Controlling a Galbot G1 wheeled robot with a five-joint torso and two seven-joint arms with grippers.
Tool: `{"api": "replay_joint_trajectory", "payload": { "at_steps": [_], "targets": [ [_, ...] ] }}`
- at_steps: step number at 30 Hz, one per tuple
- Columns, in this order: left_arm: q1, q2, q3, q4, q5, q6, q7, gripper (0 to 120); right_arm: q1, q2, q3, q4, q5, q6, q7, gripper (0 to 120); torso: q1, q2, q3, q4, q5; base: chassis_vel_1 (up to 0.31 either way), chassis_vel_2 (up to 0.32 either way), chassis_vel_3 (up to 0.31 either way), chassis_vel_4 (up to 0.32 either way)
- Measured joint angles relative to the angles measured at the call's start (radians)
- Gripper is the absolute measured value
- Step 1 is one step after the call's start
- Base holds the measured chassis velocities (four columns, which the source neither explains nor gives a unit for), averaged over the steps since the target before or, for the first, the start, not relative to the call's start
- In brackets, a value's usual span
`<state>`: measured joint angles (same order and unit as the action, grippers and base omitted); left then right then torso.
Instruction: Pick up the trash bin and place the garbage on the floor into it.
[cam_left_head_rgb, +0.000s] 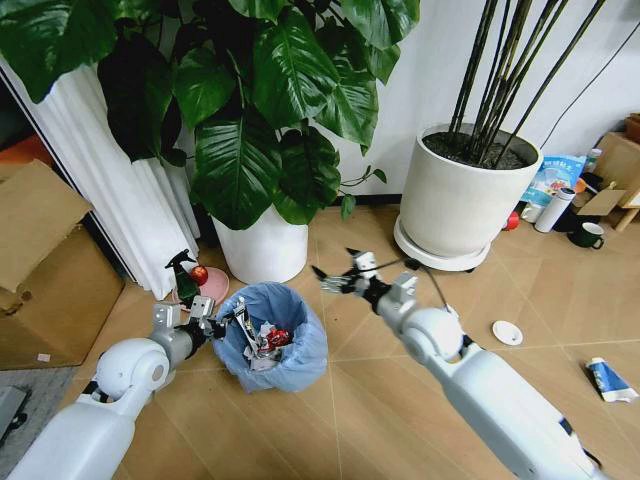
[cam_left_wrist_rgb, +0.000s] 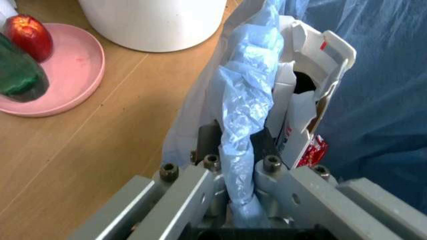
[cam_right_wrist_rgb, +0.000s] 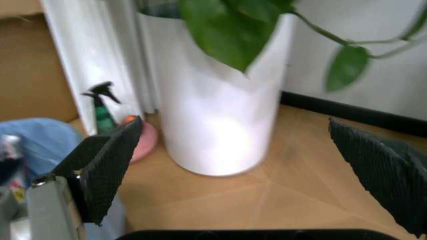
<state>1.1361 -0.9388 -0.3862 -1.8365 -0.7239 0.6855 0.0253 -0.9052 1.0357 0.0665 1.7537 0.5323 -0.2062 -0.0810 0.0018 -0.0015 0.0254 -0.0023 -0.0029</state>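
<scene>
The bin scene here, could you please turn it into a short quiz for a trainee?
1. True or false: the left gripper grips the bin by its bag rim.
2. The right gripper is: A) open, empty B) shut on paper.
3. Which litter lies on the floor nearest the right arm?

Key: 1 true. 2 A. 3 the white disc; a tube lies farther out.

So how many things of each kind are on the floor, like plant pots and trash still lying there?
White plant pots: 2
Trash bins: 1
Litter pieces on the floor: 2, a white disc and a blue-white packet
Spray bottles: 1
Mugs: 1
Total: 7
</scene>
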Motion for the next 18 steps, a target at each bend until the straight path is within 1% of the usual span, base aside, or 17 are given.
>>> {"api": "replay_joint_trajectory", "payload": {
  "at_steps": [4,8,12,18],
  "targets": [
    [0.004,0.001,-0.001,-0.002,0.002,-0.001,0.004,0,-0.042,-0.004,0.057,-0.002,-0.015,0.0,-0.015,100,0.0,0.0,0.0,0.0002,-0.0001,0.0,0.0,0.0,0.0],
    [0.005,0.002,-0.001,-0.004,0.002,-0.002,0.004,0,-0.053,-0.003,0.074,-0.004,-0.019,0.001,-0.018,100,0.0,0.0,0.0,0.0003,-0.0002,-0.01,-0.017,0.016,0.009],
    [0.013,0.003,-0.004,-0.007,0.002,-0.003,0.006,0,-0.062,0.003,0.082,-0.007,-0.022,0.004,-0.019,100,0.0,0.0,0.0,0.0002,0.0,-0.078,-0.088,0.09,0.069],
    [0.028,0.004,-0.011,-0.012,0.006,-0.008,0.011,0,-0.069,0.013,0.083,-0.015,-0.029,0.009,-0.022,100,0.0,0.0,0.0,-0.0002,-0.0001,-0.131,-0.123,0.115,0.101]
  ]
}}
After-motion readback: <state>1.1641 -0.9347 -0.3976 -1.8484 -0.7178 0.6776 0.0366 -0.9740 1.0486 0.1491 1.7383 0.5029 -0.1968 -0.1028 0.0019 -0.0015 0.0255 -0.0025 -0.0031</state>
